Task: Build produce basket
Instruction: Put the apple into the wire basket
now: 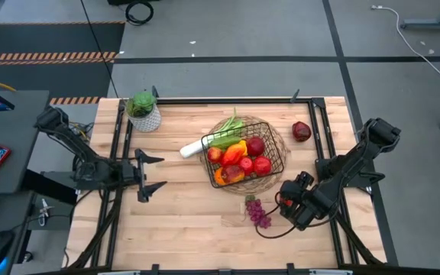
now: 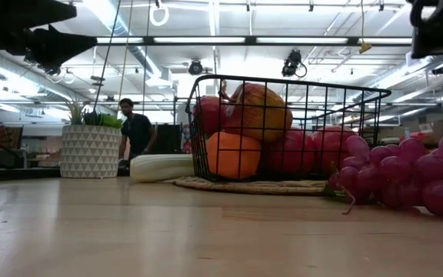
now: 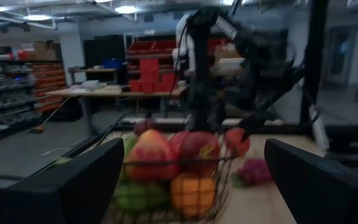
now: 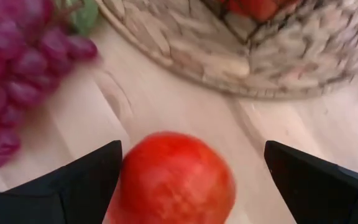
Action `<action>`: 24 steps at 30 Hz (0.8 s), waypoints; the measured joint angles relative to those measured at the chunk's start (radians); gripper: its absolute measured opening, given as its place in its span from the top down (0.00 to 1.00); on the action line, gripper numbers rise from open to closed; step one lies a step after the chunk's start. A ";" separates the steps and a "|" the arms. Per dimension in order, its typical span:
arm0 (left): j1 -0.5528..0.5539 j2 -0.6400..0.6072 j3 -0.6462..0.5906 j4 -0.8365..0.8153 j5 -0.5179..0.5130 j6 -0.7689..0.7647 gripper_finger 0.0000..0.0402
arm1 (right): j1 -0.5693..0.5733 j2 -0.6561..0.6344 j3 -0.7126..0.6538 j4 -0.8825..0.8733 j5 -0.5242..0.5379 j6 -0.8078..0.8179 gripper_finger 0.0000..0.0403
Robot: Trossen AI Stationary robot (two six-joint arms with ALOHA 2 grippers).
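Observation:
The black wire basket (image 1: 249,156) stands on a round woven mat (image 1: 275,177) at mid-table. It holds red, orange, yellow and green produce (image 1: 235,156), and a leek (image 1: 197,147) sticks out over its left side. Purple grapes (image 1: 259,211) lie on the table in front of the mat. A dark red apple (image 1: 302,131) lies at the far right. My right gripper (image 1: 287,200) is open and slants down over a red apple (image 4: 174,180), one finger on each side of it. My left gripper (image 1: 155,176) is open, level, left of the basket and pointing at it. My right gripper has its fingers either side of the red apple, coming from above at a slant. One finger (image 4: 98,171) stands right at the apple's side (image 4: 126,180); I cannot tell whether it touches. The other finger is clearly apart from it.
A white patterned pot with a green plant (image 1: 143,111) stands at the far left corner. Black frame rails (image 1: 117,145) run along both table sides. Bare wood lies in front of the basket. A person (image 2: 135,131) shows in the room behind.

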 joint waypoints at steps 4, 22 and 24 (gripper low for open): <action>-0.010 -0.015 0.000 -0.080 -0.029 0.004 0.01 | -0.001 0.000 -0.018 0.009 -0.082 0.036 0.01; -0.020 -0.006 0.000 -0.225 -0.036 -0.086 0.01 | -0.049 -0.002 -0.200 0.276 -0.230 -0.028 0.03; -0.020 -0.006 -0.001 -0.225 -0.036 -0.086 0.01 | -0.050 0.000 -0.191 0.273 -0.220 -0.060 0.06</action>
